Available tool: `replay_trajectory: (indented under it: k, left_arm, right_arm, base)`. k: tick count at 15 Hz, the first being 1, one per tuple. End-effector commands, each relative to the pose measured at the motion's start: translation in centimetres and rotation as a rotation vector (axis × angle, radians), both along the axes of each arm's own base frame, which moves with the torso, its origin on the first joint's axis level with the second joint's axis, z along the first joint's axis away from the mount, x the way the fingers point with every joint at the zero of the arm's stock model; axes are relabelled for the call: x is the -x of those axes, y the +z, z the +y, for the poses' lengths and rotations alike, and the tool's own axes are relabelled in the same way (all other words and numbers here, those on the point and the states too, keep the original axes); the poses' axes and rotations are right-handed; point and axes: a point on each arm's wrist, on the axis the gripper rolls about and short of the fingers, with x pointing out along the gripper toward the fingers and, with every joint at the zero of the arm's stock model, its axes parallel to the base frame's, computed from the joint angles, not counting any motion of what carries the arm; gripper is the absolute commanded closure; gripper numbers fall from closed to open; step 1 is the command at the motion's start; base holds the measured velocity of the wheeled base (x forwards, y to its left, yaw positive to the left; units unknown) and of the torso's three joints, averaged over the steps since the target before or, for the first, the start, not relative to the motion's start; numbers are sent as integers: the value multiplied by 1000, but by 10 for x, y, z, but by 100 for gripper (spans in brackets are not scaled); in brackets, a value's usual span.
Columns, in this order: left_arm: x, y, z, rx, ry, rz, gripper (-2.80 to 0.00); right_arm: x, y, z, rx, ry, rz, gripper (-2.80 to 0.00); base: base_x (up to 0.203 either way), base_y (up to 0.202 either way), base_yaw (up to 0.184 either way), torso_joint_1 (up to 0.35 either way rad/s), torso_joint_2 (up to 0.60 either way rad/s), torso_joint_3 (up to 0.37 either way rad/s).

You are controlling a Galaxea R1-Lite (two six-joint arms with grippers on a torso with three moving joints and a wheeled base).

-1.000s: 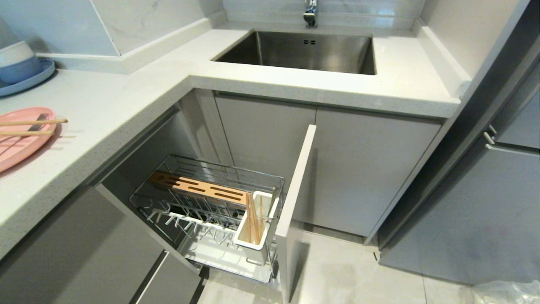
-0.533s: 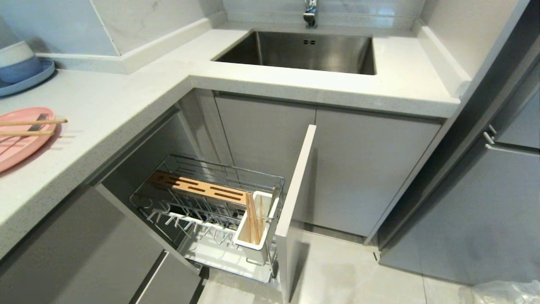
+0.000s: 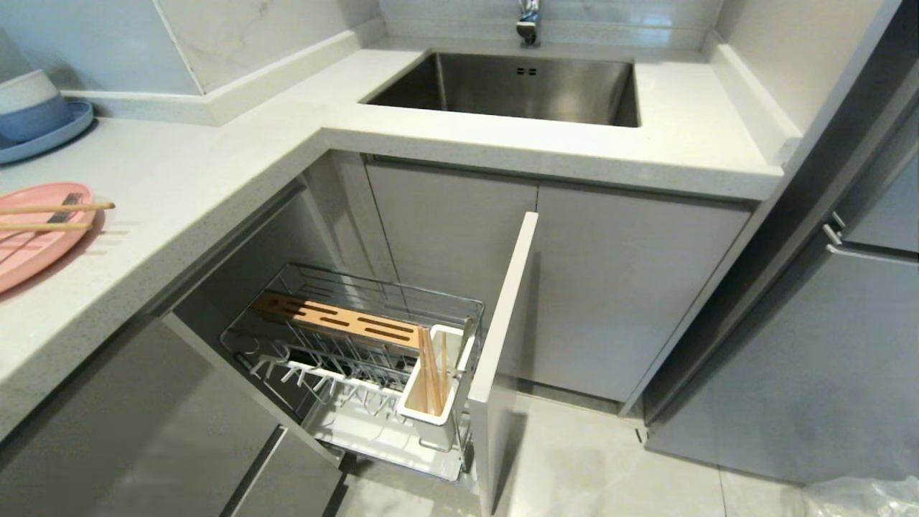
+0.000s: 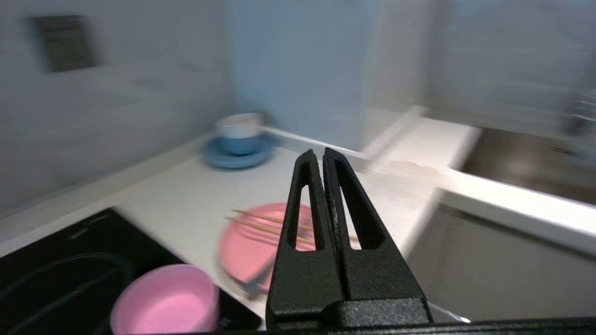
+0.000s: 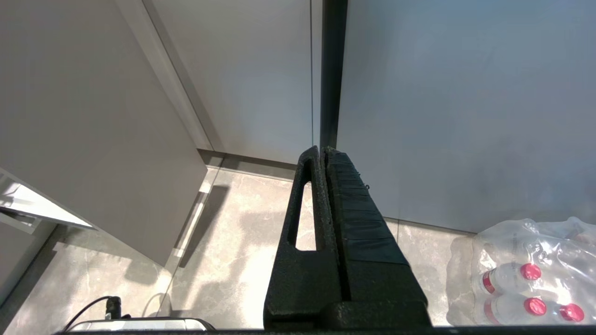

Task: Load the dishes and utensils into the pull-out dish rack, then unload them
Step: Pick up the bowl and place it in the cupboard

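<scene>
1. The desk point(image 3: 215, 165), a pale speckled L-shaped worktop, is seen along the left and far sides of the head view, with a steel sink point(image 3: 517, 86) sunk into its far stretch.
2. The pull-out dish rack point(image 3: 359, 359) is drawn out of the grey cabinet below the desk, its grey door front point(image 3: 502, 337) standing on its right side; a slotted wooden bar point(image 3: 337, 319) lies across its far part and a white drip tray point(image 3: 373, 438) is seen underneath.
3. The pink plate point(image 3: 32, 233) is found on the desk at the far left edge of the head view, well apart from the rack.
4. A pink bowl point(image 4: 165, 300) is seen in the left wrist view on a black surface, near the plate.
5. A blue plate point(image 3: 47, 133) carrying stacked blue and white bowls is set farther back on the desk.
6. The white utensil holder point(image 3: 431, 391) is seated at the near right corner of the rack, with chopsticks point(image 3: 431, 370) standing in it.
7. Another pair of chopsticks point(image 3: 54, 215) is laid across the pink plate.
8. The left tool point(image 4: 322, 153) is held clenched and empty above the desk, pointing toward the pink plate.
9. The right tool point(image 5: 322, 151) is also clenched and empty, hanging over the floor beside a grey cabinet.
</scene>
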Motion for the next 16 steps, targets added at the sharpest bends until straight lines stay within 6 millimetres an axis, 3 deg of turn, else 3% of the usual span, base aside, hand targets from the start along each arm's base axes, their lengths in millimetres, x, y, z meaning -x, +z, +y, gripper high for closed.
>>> replay_trajectory:
  k: [1,4,6,8,11,16]
  left_arm:
    - [-52,27,2,50,107,84,0]
    - [-91,47,5,128,296,139,0]
    - [-104,51,7,163,389,239,0]
    - [-118,41,11,194,474,410,0]
    - [-136,26,25,302,583,529,0]
    - [-152,-2,71,642,564,650,0]
  right_arm:
    - [0,0,0,0,0,1,0]
    - [0,0,0,0,0,1,0]
    - [0,0,0,0,0,1,0]
    - [0,0,0,0,0,1,0]
    - [0,0,0,0,0,1,0]
    - [0,0,0,0,0,1,0]
  base:
    - [0,0,0,0,0,0]
    - [0,0,0,0,0,0]
    - [0,0,0,0,0,0]
    - [0,0,0,0,0,0]
    - [0,0,0,0,0,0]
    - [0,0,0,0,0,0]
